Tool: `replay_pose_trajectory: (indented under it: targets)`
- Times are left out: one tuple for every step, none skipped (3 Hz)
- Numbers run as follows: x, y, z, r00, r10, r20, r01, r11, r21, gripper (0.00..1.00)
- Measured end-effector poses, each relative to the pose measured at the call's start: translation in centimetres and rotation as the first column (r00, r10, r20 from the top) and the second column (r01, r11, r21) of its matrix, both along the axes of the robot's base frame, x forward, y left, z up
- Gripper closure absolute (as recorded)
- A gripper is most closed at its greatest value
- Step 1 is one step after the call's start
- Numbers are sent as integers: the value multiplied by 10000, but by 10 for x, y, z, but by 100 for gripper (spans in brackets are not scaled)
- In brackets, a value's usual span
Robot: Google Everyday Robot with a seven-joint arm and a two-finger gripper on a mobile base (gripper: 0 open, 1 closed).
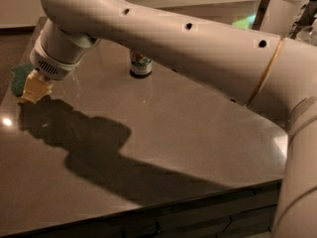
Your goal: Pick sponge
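Note:
The sponge point(19, 78) hangs from my gripper above the far left edge of the dark table point(198, 133), and only its dark green top shows. My gripper point(35, 89) points down at the end of the long white arm point(188, 43). It sits right against the sponge's right side and covers part of it. It is holding the sponge.
A small can with a green label point(141, 63) stands on the table behind the arm. A white cylinder point(287, 9) stands at the back right. The table's front edge point(198, 200) runs along the bottom, and its left edge is just beyond the sponge.

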State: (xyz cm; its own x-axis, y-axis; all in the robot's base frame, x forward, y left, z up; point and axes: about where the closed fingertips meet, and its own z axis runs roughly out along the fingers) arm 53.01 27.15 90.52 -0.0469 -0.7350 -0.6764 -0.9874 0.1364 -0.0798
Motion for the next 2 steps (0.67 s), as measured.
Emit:
replay_pose_trajectory:
  targets:
    - [-10, -14, 45, 9982, 422, 418, -425, 9991, 75, 100]
    - [-10, -14, 45, 9982, 423, 418, -426, 9991, 75, 100]
